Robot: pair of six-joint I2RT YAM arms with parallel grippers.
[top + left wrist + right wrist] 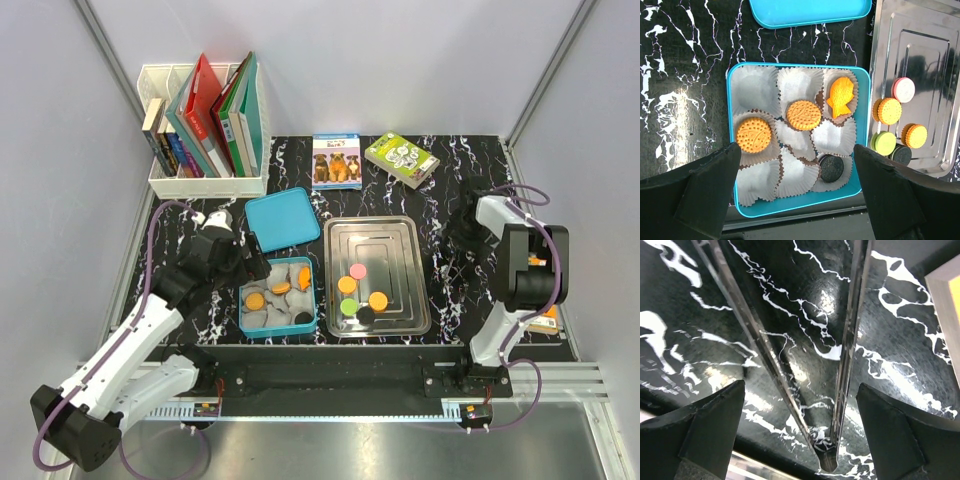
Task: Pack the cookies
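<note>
Five cookies lie on the steel tray [400,240]: pink [358,271], two orange [347,284], green [349,306] and black [366,314]. They also show in the left wrist view, pink [903,89], orange [889,110], green [884,143]. The teal box [732,130] holds white paper cups with two round orange cookies [754,135], a fish-shaped orange one [841,96] and a black one [831,168]. My left gripper [796,150] hangs open and empty above the box's back left corner. My right gripper [800,387] is open, low over metal tongs [842,365] on the table.
The teal lid [282,219] lies behind the box. A white rack of books [205,130] stands at the back left. Two small picture boxes [336,161] lie at the back. The right arm [520,270] stands right of the tray.
</note>
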